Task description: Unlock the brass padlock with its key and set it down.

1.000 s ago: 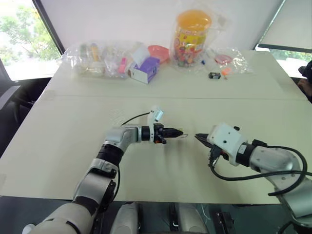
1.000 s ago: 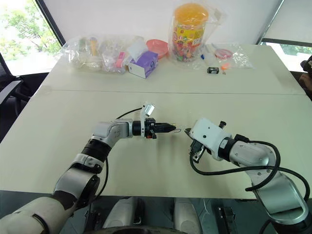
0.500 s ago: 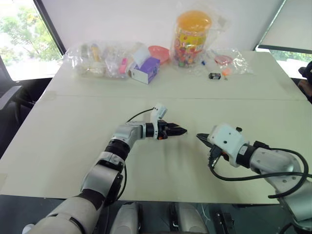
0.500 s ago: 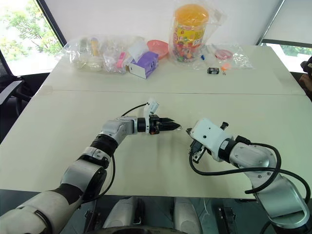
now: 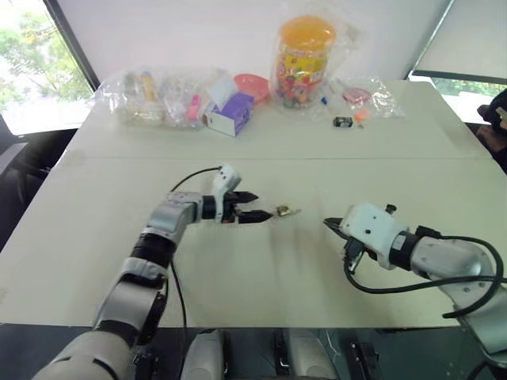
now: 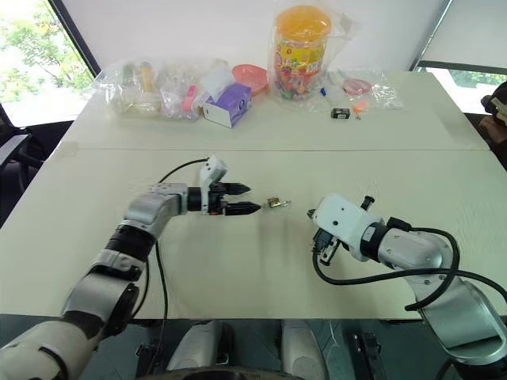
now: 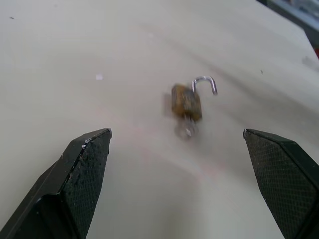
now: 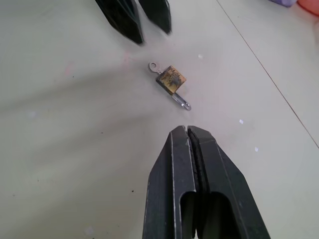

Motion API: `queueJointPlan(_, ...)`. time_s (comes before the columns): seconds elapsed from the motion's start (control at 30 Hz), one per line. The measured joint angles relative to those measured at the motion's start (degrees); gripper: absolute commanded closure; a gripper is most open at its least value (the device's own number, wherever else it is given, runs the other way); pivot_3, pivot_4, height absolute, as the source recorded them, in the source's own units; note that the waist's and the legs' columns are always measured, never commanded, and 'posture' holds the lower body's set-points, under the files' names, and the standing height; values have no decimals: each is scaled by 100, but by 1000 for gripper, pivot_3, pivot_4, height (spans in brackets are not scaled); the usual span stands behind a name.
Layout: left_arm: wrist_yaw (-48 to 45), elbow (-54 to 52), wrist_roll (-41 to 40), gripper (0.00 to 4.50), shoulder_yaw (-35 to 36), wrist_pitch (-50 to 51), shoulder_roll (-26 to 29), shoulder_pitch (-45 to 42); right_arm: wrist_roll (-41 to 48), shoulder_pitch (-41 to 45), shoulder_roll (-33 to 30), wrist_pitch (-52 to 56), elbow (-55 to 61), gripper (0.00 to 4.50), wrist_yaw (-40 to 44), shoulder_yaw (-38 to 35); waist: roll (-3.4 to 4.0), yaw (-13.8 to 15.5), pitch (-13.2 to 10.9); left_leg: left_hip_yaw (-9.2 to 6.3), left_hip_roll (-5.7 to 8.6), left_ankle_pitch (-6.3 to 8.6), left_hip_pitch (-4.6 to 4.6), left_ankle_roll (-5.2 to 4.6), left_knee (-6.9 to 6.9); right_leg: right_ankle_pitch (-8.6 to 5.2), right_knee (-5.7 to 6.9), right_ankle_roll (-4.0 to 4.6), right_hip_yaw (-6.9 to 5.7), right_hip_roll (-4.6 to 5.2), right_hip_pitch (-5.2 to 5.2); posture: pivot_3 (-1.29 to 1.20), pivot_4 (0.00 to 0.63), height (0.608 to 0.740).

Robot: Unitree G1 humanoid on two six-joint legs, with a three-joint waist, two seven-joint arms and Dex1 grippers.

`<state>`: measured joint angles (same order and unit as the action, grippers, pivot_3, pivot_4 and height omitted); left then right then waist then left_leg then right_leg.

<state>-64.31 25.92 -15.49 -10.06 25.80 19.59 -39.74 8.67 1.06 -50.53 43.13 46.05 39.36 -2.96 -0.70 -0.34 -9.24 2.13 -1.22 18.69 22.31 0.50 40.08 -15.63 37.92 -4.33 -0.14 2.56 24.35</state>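
Two robot arms reach over a pale worktop [image 5: 95, 237] with the brass padlock [image 5: 281, 210] lying flat on it between them, touched by neither. Along the far edge sits a row of clutter: clear plastic bags [image 5: 154, 96], a tall jar of sweets with an orange lid [image 5: 305, 51], a purple-and-white box [image 5: 228, 115], a pink bowl [image 5: 253, 83] and a small black object [image 5: 341, 122]. The left gripper [image 5: 252, 206] hangs just beside the padlock on its left, its two black fingers [image 7: 82, 172] spread wide and empty. The right gripper [image 5: 328, 226] waits a little way off on the other side, pointing toward the padlock, its fingers [image 8: 192, 184] pressed tight together with nothing between them. The padlock's long axis runs roughly along the line between the two grippers. In the right wrist view its thin silvery shackle [image 8: 181, 102] stands sprung open at the end nearer the right gripper. The key [image 8: 154, 67] still sits in the opposite end of the body, its ring-shaped head pointing toward the left gripper.
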Motion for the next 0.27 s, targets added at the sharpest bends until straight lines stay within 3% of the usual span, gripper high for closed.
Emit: queueJointPlan(0.27,-434,-1540,-257,66,7,291,628,380,394,124,23,80,-19,4500,176,-227,0,101,0,0,6,1,2,-1,2,0,-4,0,0,5,0,0,150,740)
